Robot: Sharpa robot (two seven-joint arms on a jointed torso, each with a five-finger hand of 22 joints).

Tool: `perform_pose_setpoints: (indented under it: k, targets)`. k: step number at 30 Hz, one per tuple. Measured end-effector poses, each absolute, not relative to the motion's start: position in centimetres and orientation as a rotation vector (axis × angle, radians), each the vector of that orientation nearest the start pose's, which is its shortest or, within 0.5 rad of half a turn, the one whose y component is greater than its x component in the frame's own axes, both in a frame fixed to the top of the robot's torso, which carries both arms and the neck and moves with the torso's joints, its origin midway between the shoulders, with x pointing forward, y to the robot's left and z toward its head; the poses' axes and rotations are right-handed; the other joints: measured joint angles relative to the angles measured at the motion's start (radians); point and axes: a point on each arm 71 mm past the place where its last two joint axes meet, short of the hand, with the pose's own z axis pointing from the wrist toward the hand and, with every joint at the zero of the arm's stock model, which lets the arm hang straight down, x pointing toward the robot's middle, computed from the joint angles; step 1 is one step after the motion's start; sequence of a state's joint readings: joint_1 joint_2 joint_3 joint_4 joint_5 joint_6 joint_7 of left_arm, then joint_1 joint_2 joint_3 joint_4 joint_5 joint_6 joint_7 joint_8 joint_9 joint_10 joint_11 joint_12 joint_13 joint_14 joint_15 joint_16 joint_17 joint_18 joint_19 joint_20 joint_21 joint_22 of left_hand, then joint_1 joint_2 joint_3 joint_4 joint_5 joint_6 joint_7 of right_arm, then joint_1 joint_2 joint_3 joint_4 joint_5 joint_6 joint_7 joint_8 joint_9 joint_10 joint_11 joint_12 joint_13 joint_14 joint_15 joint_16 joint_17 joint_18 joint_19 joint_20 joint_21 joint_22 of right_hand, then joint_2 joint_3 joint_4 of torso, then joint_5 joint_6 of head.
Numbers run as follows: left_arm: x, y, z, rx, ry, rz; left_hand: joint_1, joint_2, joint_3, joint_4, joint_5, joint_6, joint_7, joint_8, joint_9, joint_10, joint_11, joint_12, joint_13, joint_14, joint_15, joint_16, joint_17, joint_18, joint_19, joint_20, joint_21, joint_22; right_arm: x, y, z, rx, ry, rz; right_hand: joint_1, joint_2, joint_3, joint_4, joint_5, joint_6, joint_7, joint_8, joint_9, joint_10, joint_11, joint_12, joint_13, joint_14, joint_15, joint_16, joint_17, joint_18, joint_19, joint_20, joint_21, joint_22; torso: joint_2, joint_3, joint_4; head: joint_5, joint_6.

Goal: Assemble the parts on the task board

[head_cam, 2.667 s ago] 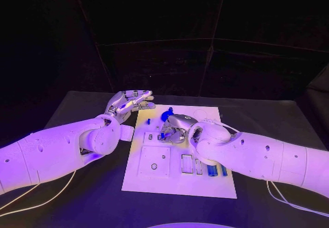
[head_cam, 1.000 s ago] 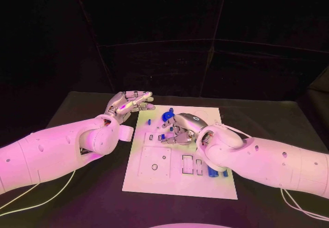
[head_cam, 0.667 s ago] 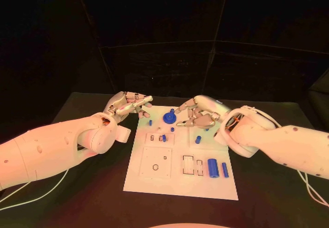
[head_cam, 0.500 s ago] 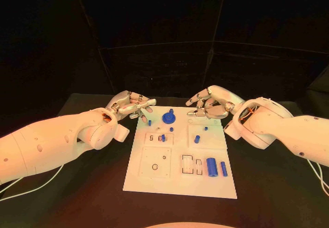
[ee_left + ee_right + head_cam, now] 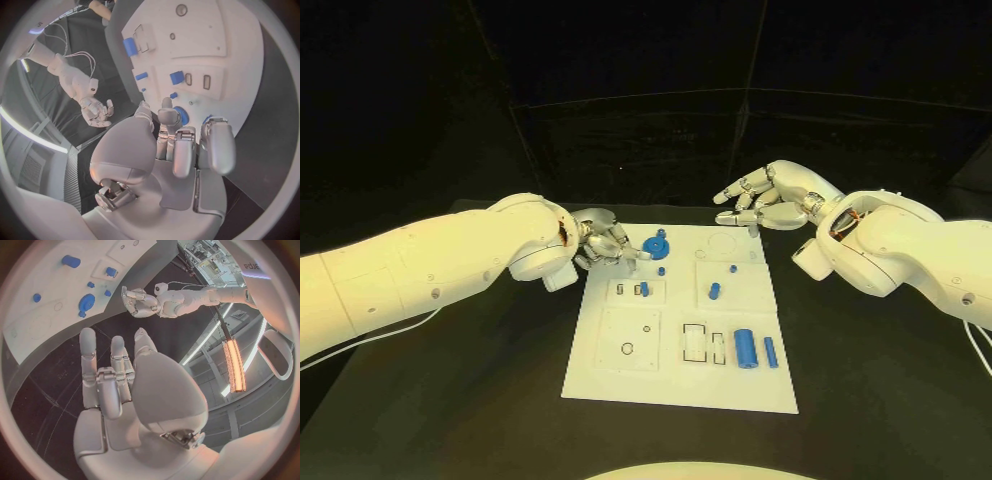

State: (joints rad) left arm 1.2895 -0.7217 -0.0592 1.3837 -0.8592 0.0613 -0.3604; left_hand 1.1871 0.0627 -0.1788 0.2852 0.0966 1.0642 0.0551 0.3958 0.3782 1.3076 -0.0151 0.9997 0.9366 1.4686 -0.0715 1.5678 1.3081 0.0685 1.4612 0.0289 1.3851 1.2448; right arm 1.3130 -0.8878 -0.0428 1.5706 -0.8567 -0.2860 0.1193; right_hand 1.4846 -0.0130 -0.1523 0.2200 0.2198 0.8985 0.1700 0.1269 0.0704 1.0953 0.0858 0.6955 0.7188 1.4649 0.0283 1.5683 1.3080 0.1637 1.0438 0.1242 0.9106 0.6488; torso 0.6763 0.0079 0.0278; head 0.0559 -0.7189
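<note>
Board: task board (image 5: pixel 678 385) lying flat mid-table, long side running from the near edge to the far edge, so both hands reach it from either side.
Left hand: left hand (image 5: pixel 603 243) down at the board's far left corner, fingers curled in beside the blue disc part (image 5: pixel 656 247); fingertips (image 5: pixel 167 104) close against the disc in the wrist view, actual grip impossible to call.
Likely reason: probably lining up to seat or turn that disc, judging by the low, tucked posture.
Right hand: right hand (image 5: pixel 773 199) lifted above the far right corner of the board, fingers spread, holding nothing; looks parked clear to leave the left hand room.
Parts near far edge: small blue pegs (image 5: pixel 662 270) just nearer than the disc, upright in the board.
Slotted plate: recessed plate with a blue piece (image 5: pixel 643 290) standing in one slot, neighbouring slots open.
Middle: short blue peg (image 5: pixel 715 292) toward the right edge.
Near right: two blue cylinders (image 5: pixel 746 349) lying side by side, beside open rectangular slots (image 5: pixel 694 343), apparently waiting for insertion.
Progress: several recesses unfilled, assembly looks partway.
</note>
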Motion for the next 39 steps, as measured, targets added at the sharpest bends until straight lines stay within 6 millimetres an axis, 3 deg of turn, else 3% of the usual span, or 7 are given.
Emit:
perform_pose_setpoints:
  k: [2, 7, 17, 18, 21, 23, 39]
  targets:
    - [51.5, 18.1, -19.6, -0.303, 2.259, -0.625, -0.006, 0.006, -0.019, 0.001, 0.000, -0.018, 0.000, 0.036, 0.041, 0.004, -0.004, 0.053, 0.054, -0.003, -0.004, 0.000, 0.000, 0.000, 0.000, 0.000, 0.015, 0.023, 49.2, -20.5, -12.6, 0.241, 1.631, 1.108, 0.006, 0.006, -0.013, 0.002, 0.000, 0.000, 0.000, 0.000, 0.000, 0.003, -0.003, 0.000, -0.002, 0.002, -0.002, 0.000, 0.000, 0.000, 0.005, 0.001, -0.006, -0.005, 0.000, 0.0001, -0.0010, 0.001, -0.001]
    - [51.7, 17.2, -19.8, -0.250, 2.301, -0.499, -0.032, 0.014, -0.042, 0.004, -0.024, -0.034, -0.009, 0.083, 0.097, 0.005, -0.005, 0.097, 0.101, -0.001, -0.006, 0.000, 0.000, 0.000, 0.003, -0.003, 0.029, 0.048, 49.4, -20.5, -12.6, 0.251, 1.632, 1.111, 0.014, 0.015, -0.030, 0.006, 0.013, 0.000, 0.000, 0.000, 0.000, 0.004, -0.004, 0.000, -0.003, 0.000, -0.007, 0.000, 0.000, 0.000, 0.016, -0.003, -0.015, -0.010, 0.000, 0.0001, -0.0015, 0.002, -0.003]
    - [52.0, 15.8, -20.2, -0.187, 2.342, -0.388, -0.039, 0.020, -0.054, 0.003, -0.031, -0.043, -0.011, 0.105, 0.132, 0.008, -0.008, 0.115, 0.121, -0.003, -0.011, 0.000, 0.000, 0.000, 0.003, -0.004, 0.034, 0.061, 49.5, -20.2, -12.7, 0.258, 1.633, 1.113, 0.025, 0.025, -0.060, 0.011, 0.028, 0.000, 0.000, 0.000, 0.000, 0.004, -0.004, 0.000, -0.007, 0.002, -0.013, -0.004, 0.000, 0.000, 0.027, -0.007, -0.025, -0.015, 0.001, -0.0012, 0.0004, 0.005, -0.011]
    - [52.0, 15.7, -20.2, -0.183, 2.345, -0.384, -0.039, 0.020, -0.054, 0.003, -0.031, -0.050, -0.011, 0.109, 0.134, 0.008, -0.008, 0.115, 0.123, -0.003, -0.011, 0.000, 0.000, 0.000, 0.003, -0.004, 0.034, 0.063, 49.6, -20.2, -12.7, 0.259, 1.634, 1.111, 0.025, 0.025, -0.063, 0.010, 0.037, -0.002, -0.002, 0.000, 0.000, 0.004, -0.004, 0.000, -0.008, -0.003, -0.017, -0.066, 0.000, 0.000, 0.027, -0.007, -0.028, -0.016, 0.001, -0.0015, 0.0004, 0.005, -0.012]
    - [52.0, 15.3, -20.3, -0.170, 2.352, -0.375, -0.039, 0.020, -0.054, 0.003, -0.031, -0.050, -0.011, 0.109, 0.136, 0.008, -0.008, 0.115, 0.126, -0.003, -0.011, 0.000, 0.000, 0.000, 0.003, -0.004, 0.038, 0.063, 49.6, -20.2, -12.7, 0.263, 1.636, 1.106, 0.041, 0.028, -0.091, 0.013, 0.047, -0.006, -0.013, 0.005, 0.000, 0.008, -0.008, 0.000, -0.011, -0.071, -0.031, -0.639, -0.214, 0.000, 0.039, -0.019, -0.035, -0.018, 0.001, -0.0016, 0.0004, 0.006, -0.014]
    - [52.0, 15.0, -20.3, -0.160, 2.356, -0.372, -0.039, 0.020, -0.054, 0.003, -0.031, -0.050, -0.011, 0.109, 0.138, 0.008, -0.008, 0.118, 0.127, -0.003, -0.011, 0.000, 0.000, 0.000, 0.003, -0.004, 0.038, 0.063, 49.7, -20.1, -12.8, 0.266, 1.638, 1.103, 0.046, 0.033, -0.097, 0.015, 0.051, -0.006, -0.013, 0.006, 0.000, 0.011, -0.011, 0.000, -0.013, -0.064, -0.035, -0.861, -0.305, 0.000, 0.039, -0.019, -0.036, -0.019, 0.001, -0.0016, 0.0003, 0.007, -0.015]
    - [52.1, 13.4, -20.5, -0.110, 2.390, -0.339, -0.039, 0.020, -0.060, 0.003, -0.031, -0.059, -0.009, 0.115, 0.150, 0.008, -0.008, 0.120, 0.131, -0.003, -0.011, 0.000, 0.000, 0.000, 0.003, -0.004, 0.038, 0.063, 49.9, -19.7, -13.0, 0.280, 1.654, 1.086, 0.051, 0.038, -0.108, 0.017, 0.063, -0.006, -0.013, 0.009, 0.000, 0.007, -0.015, 0.000, -0.015, -0.041, -0.037, -0.939, -0.370, 0.000, 0.039, -0.020, -0.052, -0.035, 0.001, -0.0017, -0.0006, 0.000, -0.023]
